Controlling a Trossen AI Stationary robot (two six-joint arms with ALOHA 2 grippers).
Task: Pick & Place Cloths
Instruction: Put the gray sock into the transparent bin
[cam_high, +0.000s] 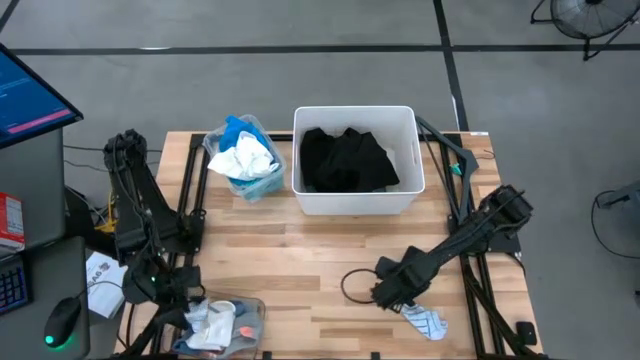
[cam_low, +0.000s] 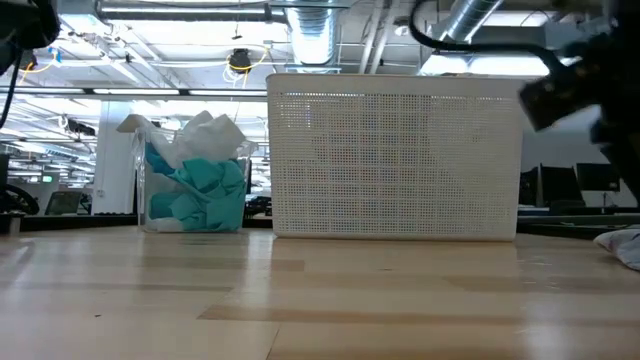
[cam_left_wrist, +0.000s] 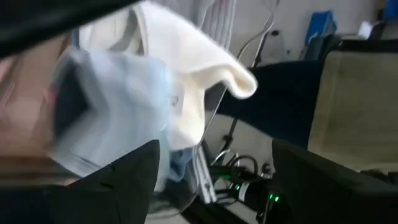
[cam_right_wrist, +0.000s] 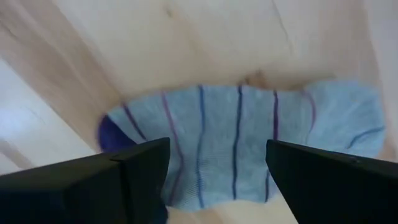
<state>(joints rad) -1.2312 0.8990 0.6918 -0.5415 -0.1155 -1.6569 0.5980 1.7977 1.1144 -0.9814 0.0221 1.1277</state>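
The right gripper (cam_right_wrist: 214, 171) is hovering low over a striped sock (cam_right_wrist: 242, 146), its 2 dark fingers (cam_right_wrist: 134, 171) standing apart and clamped on nothing. The sock is lying flat on the wooden table (cam_high: 300, 250) near its 5 o'clock corner. It is light grey with thin purple and blue stripes and a dark blue toe. It looks soft, limp and very light, likely to sag when lifted, so a pinch across its middle should work best. The right arm is reaching in from the 3 o'clock edge, bent low.

The left gripper (cam_left_wrist: 214, 180), fingers also spread and holding nothing, is poised at 7 o'clock over a clear bin (cam_high: 225, 325) of small pale cloths (cam_left_wrist: 186, 68).

At 12 o'clock a white tub (cam_high: 355, 160) is holding a large black garment (cam_high: 345, 160). Just beside it, at 11 o'clock, a second clear bin (cam_high: 245, 158) is holding white, blue and teal cloths.
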